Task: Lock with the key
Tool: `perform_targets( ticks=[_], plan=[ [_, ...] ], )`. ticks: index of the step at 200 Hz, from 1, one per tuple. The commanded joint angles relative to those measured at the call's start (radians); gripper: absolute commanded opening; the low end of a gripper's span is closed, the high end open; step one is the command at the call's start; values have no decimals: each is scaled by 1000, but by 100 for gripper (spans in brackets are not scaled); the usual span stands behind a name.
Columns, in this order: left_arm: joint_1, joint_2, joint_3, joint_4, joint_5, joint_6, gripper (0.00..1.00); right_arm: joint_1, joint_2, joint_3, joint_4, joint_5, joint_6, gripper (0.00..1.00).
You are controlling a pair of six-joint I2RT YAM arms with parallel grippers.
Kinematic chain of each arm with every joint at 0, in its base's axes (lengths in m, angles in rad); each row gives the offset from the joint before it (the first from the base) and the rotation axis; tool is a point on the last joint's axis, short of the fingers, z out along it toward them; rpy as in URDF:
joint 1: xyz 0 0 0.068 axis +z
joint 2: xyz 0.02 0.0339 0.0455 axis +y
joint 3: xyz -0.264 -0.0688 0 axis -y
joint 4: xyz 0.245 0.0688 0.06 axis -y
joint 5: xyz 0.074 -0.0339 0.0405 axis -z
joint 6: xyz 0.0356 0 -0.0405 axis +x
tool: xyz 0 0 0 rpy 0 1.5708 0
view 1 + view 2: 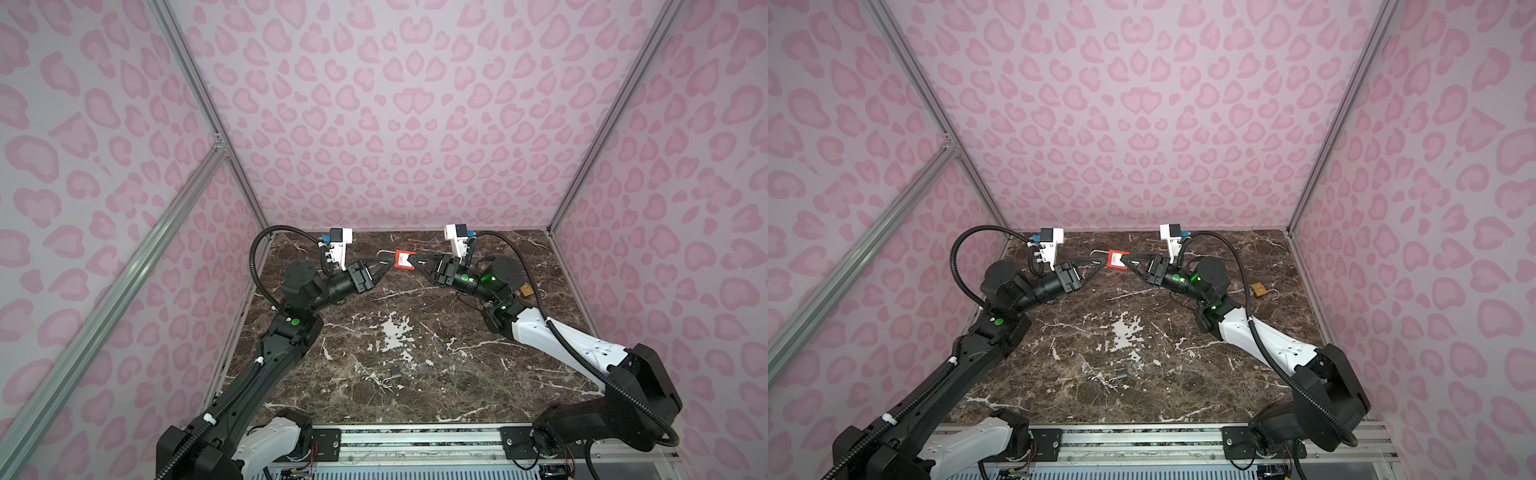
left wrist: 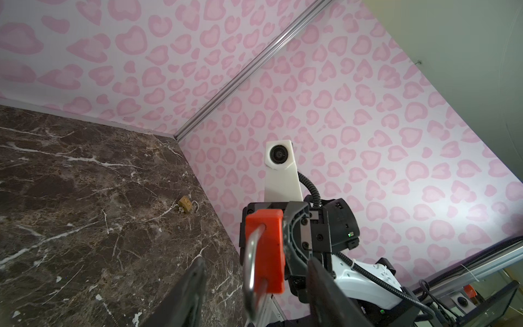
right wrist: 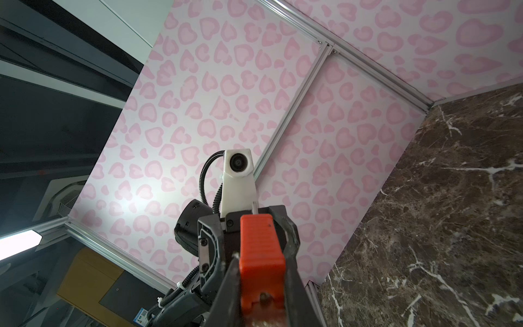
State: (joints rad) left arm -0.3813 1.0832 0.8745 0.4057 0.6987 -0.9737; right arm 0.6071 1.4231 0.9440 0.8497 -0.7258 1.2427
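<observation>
The left gripper (image 1: 387, 264) is pointing in from 9 o'clock with its jaws standing apart. In the left wrist view its fingers (image 2: 192, 286) are flanking the silver shackle (image 2: 249, 269) without touching it. The red padlock (image 1: 402, 260) is hanging in the air above the marble table (image 1: 415, 407), toward 12 o'clock of its middle, with the shackle pointing to 9 o'clock. A small dark item (image 1: 395, 371) with a wire loop is lying toward 6 o'clock, too small to identify. The right gripper (image 1: 414, 265) is reaching in from 3 o'clock and clamping the padlock's body between its fingers (image 3: 297, 288). A brass padlock (image 1: 1258, 289) is lying near the table's edge at 3 o'clock.
</observation>
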Motion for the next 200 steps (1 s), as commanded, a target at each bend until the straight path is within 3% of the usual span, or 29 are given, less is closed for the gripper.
perform_targets(
  ticks=[1,54,89,113,145,200],
  plan=[
    [-8,7,-3,76,-4,-16,61,6,11,-4,72,14,8,12],
    [-41,47,15,105,-5,-27,61,13,18,-16,79,25,4,13],
    [-47,45,3,112,-28,-25,55,14,20,-16,77,25,-2,13],
    [-47,41,-7,116,-51,-25,45,15,27,-16,78,20,-1,14],
    [-47,46,-7,116,-53,-28,22,14,25,-18,76,21,-3,15],
    [-47,43,-9,116,-54,-33,31,19,25,-13,74,20,-4,16]
  ],
)
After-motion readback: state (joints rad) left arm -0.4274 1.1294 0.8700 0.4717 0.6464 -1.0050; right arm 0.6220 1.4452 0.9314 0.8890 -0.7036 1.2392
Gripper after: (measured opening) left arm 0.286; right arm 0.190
